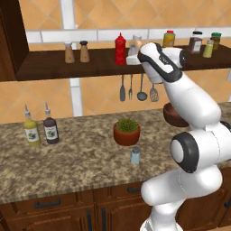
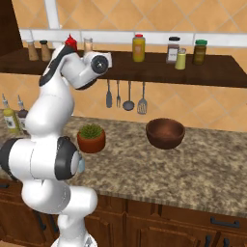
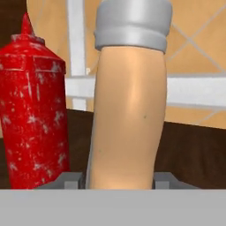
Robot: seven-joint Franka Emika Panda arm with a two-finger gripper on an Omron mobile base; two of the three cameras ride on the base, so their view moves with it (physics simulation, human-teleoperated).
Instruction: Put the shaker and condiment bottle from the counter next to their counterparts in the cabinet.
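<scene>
Smooth peach condiment bottle (image 3: 128, 110) with its pale cap sits on the dark wood cabinet (image 1: 54, 67) shelf beside the glossy red squeeze bottle (image 3: 33, 106); gripper (image 3: 119, 181) jaws hug its sides (can't tell if they're pressing).

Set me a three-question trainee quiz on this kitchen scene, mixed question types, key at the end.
1. True or false: the shaker already stands in the cabinet.
2. In the hand view, what stands right beside the condiment bottle? A red squeeze bottle; B yellow bottle; C wooden bowl.
3. What stands just behind the shaker on the counter, toward the wall?
Key: 1 false, it is on the counter. 2 A. 3 the plant pot.
</scene>
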